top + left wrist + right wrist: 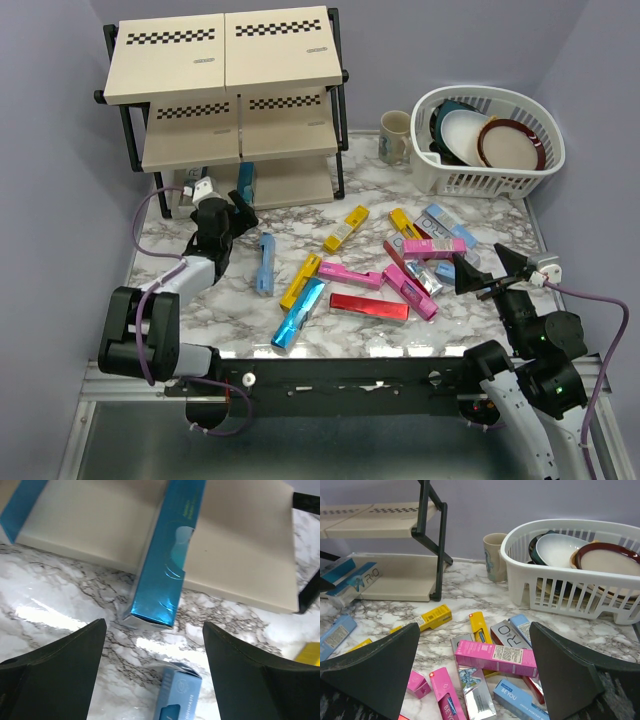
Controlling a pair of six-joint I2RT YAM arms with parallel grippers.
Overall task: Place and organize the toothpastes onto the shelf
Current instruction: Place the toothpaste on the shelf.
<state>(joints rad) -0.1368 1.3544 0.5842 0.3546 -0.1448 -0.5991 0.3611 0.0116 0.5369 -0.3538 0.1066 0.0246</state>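
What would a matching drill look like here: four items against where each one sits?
Items:
1. teal carton
2. red carton
3. mug
4. maroon-rimmed plate

Places:
A. standing inside the white basket
B. flat on the marble table, near its front edge
C. lying partly on the bottom board of the shelf
D. on the table just left of the basket

Pairs: 1-C, 2-B, 3-D, 4-A

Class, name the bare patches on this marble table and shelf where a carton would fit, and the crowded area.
Free: beige top shelf board; marble between shelf and cream mug. Crowded: carton pile before white plastic basket.
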